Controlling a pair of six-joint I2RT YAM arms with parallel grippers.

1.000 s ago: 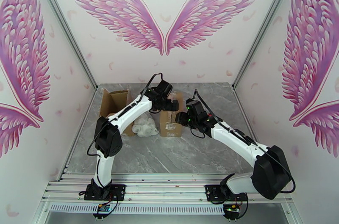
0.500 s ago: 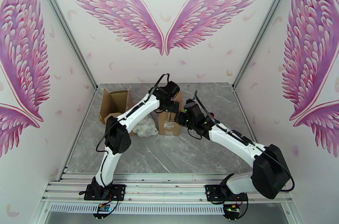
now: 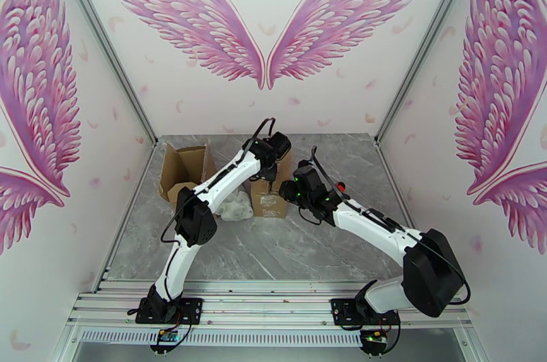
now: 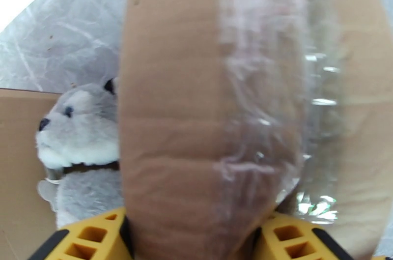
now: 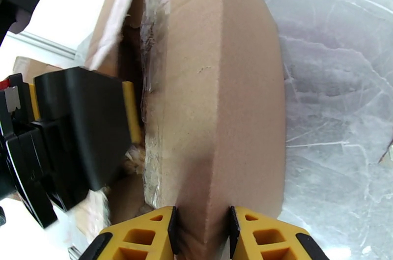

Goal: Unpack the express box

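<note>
The express box, brown cardboard with clear tape, stands mid-table. My left gripper reaches over its top from the left. In the left wrist view the yellow fingers of the left gripper sit on either side of a taped flap and touch it. A grey and white plush toy lies to the left of that flap. My right gripper is at the box's right side. In the right wrist view the right gripper is shut on the cardboard wall, and the left gripper's black body is close by.
A second, opened cardboard box stands at the back left. The grey and white plush toy lies between it and the express box. Grey marble table stretches toward the arm bases; walls close in on both sides.
The left arm has swung right over the express box and its jaws have closed in on the flap. The right gripper has tightened on the box's side and shifted slightly left.
</note>
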